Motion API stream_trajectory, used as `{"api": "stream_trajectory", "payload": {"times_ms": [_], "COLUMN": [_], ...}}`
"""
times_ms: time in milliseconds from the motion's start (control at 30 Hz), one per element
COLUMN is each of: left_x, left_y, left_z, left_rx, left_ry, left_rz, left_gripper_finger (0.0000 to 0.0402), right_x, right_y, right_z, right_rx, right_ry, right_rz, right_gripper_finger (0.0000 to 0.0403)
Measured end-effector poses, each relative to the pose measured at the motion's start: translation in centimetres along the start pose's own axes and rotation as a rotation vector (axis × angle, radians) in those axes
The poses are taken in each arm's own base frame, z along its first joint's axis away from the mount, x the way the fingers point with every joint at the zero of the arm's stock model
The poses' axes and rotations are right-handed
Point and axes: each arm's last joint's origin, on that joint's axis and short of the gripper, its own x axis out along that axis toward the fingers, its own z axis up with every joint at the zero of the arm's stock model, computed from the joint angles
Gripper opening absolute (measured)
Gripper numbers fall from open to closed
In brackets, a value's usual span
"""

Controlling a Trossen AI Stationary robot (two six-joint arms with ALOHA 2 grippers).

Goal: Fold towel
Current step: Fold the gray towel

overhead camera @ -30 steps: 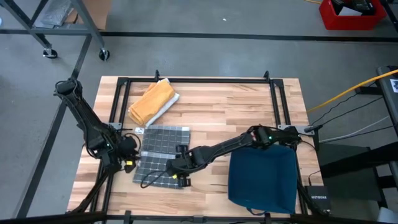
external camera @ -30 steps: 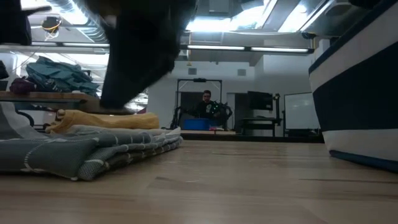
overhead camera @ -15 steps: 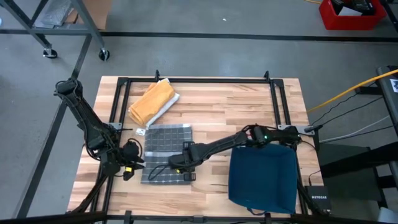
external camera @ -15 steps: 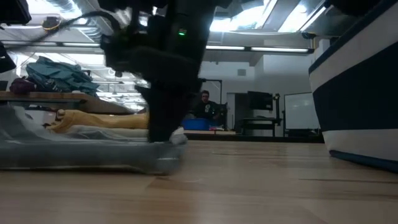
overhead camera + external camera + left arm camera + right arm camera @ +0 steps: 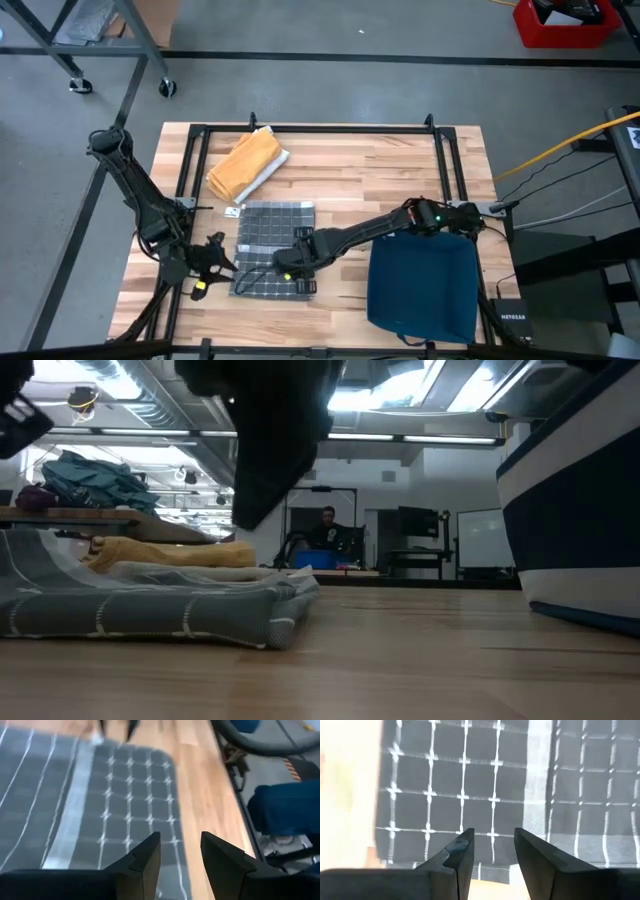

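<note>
The grey checked towel (image 5: 272, 245) lies folded and flat on the wooden table, left of centre; it also shows in the low view (image 5: 140, 610). My right gripper (image 5: 285, 272) hangs over the towel's right edge, pointing steeply down, open, with only cloth (image 5: 470, 785) below its fingers. My left gripper (image 5: 220, 265) stands just off the towel's left edge, slanting down toward the cloth (image 5: 125, 795), open and holding nothing.
A folded yellow towel (image 5: 247, 162) lies at the far left of the table. A dark blue bin (image 5: 422, 285) fills the near right. Black frame rails (image 5: 450, 170) run along the table's sides. A person (image 5: 328, 525) sits far off in the room behind.
The grey towel has slid a little toward the table's right edge and lies flatter, with its left part drawn in. My left gripper has drawn back from the towel's left edge toward the near edge and rolled about its own axis. My right gripper has stayed over the towel's right edge.
</note>
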Motion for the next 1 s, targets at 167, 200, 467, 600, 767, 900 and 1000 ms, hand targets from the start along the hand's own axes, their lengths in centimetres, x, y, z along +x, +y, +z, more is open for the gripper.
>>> {"api": "stream_trajectory", "payload": {"times_ms": [167, 200, 467, 600, 767, 900, 1000], "left_x": [1.1, 1.4, 3.9, 4.9, 6.0, 6.8, 7.3], "left_y": [-1.0, -1.1, -1.9, -2.0, -2.7, -3.1, -3.1], "left_z": [-0.2, -0.4, -2.1, -2.9, -3.2, -3.5, -3.9], "left_rx": [0.126, 0.138, 0.185, 0.204, 0.299, 0.362, 0.395], "left_ry": [0.023, 0.038, 0.146, 0.182, 0.216, 0.253, 0.303], "left_rz": [-0.067, -0.076, -0.090, -0.072, -0.052, -0.022, 0.022], "left_gripper_finger": [0.0131, 0.0131, 0.0131, 0.0131, 0.0131, 0.0131, 0.0131], "right_x": [-0.5, -0.6, -1.3, -1.3, 0.0, 0.9, 1.6], "right_y": [2.0, 2.7, 7.7, 9.2, 9.8, 9.9, 9.9], "right_z": [-0.5, -0.6, -1.8, -2.2, -2.4, -2.4, -2.5], "right_rx": [-0.037, -0.048, -0.143, -0.171, -0.153, -0.085, -0.048], "right_ry": [0.010, 0.008, -0.055, -0.087, -0.089, -0.091, -0.083], "right_rz": [0.053, 0.066, 0.054, 0.004, -0.012, -0.028, -0.033], "right_gripper_finger": [0.0145, 0.0145, 0.0145, 0.0145, 0.0145, 0.0145, 0.0145]}}
